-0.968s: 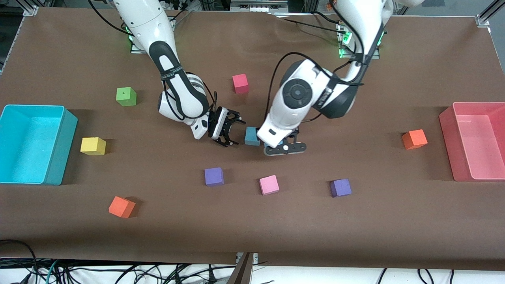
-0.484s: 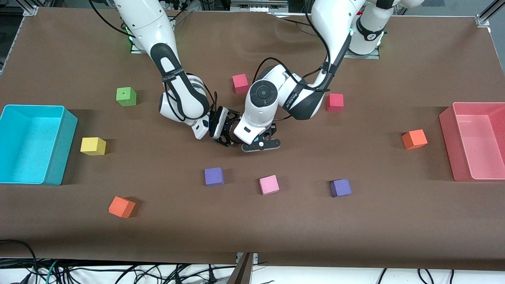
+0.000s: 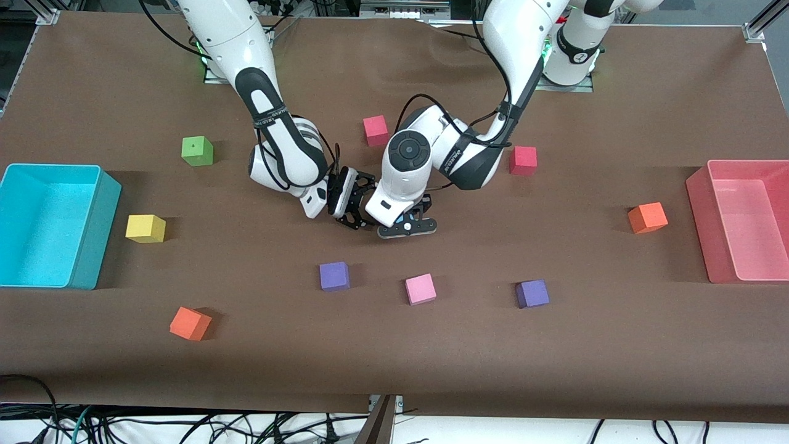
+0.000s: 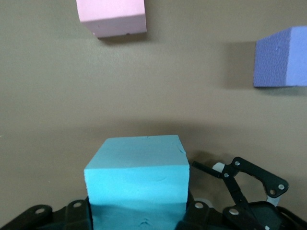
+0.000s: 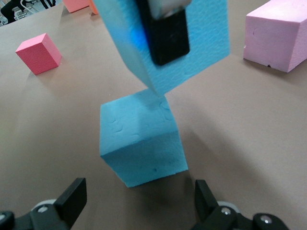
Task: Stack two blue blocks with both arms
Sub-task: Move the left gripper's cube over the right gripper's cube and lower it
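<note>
Black band on the right arm [image 3: 271,117] carries small white lettering, too tiny to read, same on the left arm [image 3: 457,159] band, no other text showing

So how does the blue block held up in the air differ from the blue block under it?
The upper blue block is clamped in the left gripper; the lower blue block is free, with the open right gripper not touching it. The upper blue block hangs in the air, while the lower one rests on the table. The upper one is about level but turned relative to the lower one, which sits flat. Both are light blue foam cubes.
</note>
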### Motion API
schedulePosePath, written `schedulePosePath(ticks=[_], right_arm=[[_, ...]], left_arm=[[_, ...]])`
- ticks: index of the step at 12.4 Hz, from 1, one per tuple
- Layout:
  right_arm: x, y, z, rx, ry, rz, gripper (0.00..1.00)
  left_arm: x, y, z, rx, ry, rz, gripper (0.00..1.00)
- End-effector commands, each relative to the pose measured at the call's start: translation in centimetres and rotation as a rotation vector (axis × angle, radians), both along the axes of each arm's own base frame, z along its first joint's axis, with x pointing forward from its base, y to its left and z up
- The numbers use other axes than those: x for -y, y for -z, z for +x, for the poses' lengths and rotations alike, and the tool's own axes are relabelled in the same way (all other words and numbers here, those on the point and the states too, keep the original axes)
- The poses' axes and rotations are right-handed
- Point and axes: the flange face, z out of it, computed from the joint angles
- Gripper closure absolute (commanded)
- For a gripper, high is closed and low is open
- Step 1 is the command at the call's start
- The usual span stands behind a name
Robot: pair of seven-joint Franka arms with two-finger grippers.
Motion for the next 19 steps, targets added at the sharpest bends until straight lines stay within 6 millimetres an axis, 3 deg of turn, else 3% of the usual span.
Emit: schedulePosePath(ticks=[1,9,10,11,12,14,16,19], right_arm=[[-0.5,0.2,0.2,0.012,0.002,0.016,0.00],[-0.6,0.2,0.4,0.014,0.002,0.018,0.00],[-0.6,0.2,0.4,0.014,0.002,0.018,0.00],[-0.6,0.2,0.4,0.013,0.003,0.018,0.00],[-0.6,0.2,0.4,0.013,0.003,0.018,0.00],[-0.7,0.1,0.4,0.013,0.000,0.024,0.00],[-0.9,-0.4,0.4,0.012,-0.004,0.038,0.00],[-0.3,-0.7,-0.3,-0.002,0.000,0.036,0.00]], left_arm=[[0.1,-0.2,-1.3,-0.014,-0.001,0.008,1.00],[1.5,1.7,-4.1,-0.057,0.022,0.024,1.00],[1.5,1.8,-4.1,-0.060,0.017,0.024,0.90],[1.5,1.9,-4.1,-0.064,0.012,0.021,0.27],[1.5,2.0,-4.1,-0.061,0.018,0.027,0.00],[1.5,1.5,-3.9,-0.055,0.020,0.020,0.00],[0.8,-0.4,-3.3,-0.038,0.013,0.005,0.00],[-6.5,-7.3,0.5,-0.017,-0.079,-0.055,0.00]])
